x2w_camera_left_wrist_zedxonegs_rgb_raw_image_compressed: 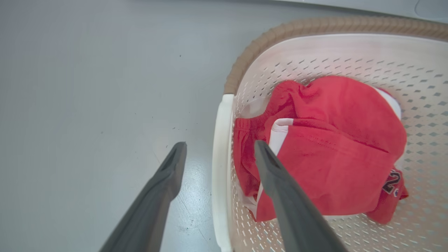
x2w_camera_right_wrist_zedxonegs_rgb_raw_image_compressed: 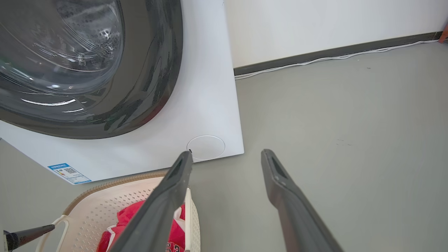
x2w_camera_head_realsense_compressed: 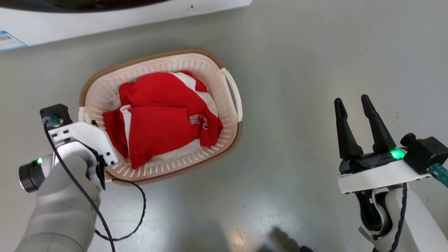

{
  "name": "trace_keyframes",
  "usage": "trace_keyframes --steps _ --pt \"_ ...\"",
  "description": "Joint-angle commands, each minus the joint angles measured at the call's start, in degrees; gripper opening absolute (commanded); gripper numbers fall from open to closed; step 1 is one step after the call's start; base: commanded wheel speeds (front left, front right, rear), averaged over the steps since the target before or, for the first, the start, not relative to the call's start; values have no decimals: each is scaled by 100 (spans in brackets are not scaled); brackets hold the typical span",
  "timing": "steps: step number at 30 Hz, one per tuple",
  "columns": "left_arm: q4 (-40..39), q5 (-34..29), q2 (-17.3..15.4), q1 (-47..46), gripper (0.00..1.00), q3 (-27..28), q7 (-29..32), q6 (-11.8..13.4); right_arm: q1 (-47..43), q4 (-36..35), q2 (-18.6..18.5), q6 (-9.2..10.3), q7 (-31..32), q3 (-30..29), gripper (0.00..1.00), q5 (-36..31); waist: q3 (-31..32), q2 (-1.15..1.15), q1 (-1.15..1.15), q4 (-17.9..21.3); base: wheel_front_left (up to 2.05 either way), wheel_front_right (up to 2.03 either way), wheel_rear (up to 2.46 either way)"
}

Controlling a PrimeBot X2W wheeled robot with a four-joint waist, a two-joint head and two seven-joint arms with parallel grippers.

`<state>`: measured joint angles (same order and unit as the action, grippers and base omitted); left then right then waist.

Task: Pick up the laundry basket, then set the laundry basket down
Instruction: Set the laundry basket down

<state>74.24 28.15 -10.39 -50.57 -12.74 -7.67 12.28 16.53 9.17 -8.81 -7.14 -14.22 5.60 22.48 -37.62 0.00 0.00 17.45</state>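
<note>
Basket (x2w_camera_head_realsense_compressed: pixel 206 73) sits flat on the floor (x2w_camera_head_realsense_compressed: pixel 297 70), upright, in front of the washer (x2w_camera_head_realsense_compressed: pixel 105 21), which lies beyond the fingertips of both grippers. Red clothes (x2w_camera_head_realsense_compressed: pixel 157 112) lie inside it.

Left gripper (x2w_camera_left_wrist_zedxonegs_rgb_raw_image_compressed: pixel 220 144): jaws wide apart and straddling the basket's near handle (x2w_camera_left_wrist_zedxonegs_rgb_raw_image_compressed: pixel 220 175). The outer finger (x2w_camera_left_wrist_zedxonegs_rgb_raw_image_compressed: pixel 168 182) hangs over bare floor just beside the basket wall. The inner finger (x2w_camera_left_wrist_zedxonegs_rgb_raw_image_compressed: pixel 280 182) hangs over the clothes inside. The handle runs between the two fingers, and neither visibly presses on it. No clamp, nothing held. Whether a fingertip brushes the cloth is too close to call.

Right gripper (x2w_camera_head_realsense_compressed: pixel 352 99): jaws wide, empty, over bare floor. The basket is off to its inner side, well apart. The far handle (x2w_camera_head_realsense_compressed: pixel 233 92) is the part nearest it, but there is no contact. The right wrist view shows the basket low and to the side of its fingers, not between them.

Progress, as a judgement: the basket is grounded and free of both grippers. That fits either end of the job, lined up before the lift or down after the set-down, and these frames alone do not settle which. If the lift is still to do, the left jaws need to close on the handle and raise it, and the load looks light and soft. If the basket is already placed, all that is left is backing the left fingers off the handle without snagging the cloth or dragging the rim.
</note>
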Motion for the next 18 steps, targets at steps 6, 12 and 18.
trace_keyframes --steps 6,12,18 --pt "-51 184 42 432 100 180 -413 -295 -171 -6 -146 -35 -78 84 100 -144 568 0 0 -192 0 0 0" --pt "-158 213 248 818 100 143 -664 -580 -300 150 -222 -35 -78 33 100 -279 1193 0 0 -416 0 0 0" --pt "-555 162 378 1288 100 93 -727 -905 -507 300 -260 -35 -78 -33 100 -406 1849 0 0 -654 0 0 0"
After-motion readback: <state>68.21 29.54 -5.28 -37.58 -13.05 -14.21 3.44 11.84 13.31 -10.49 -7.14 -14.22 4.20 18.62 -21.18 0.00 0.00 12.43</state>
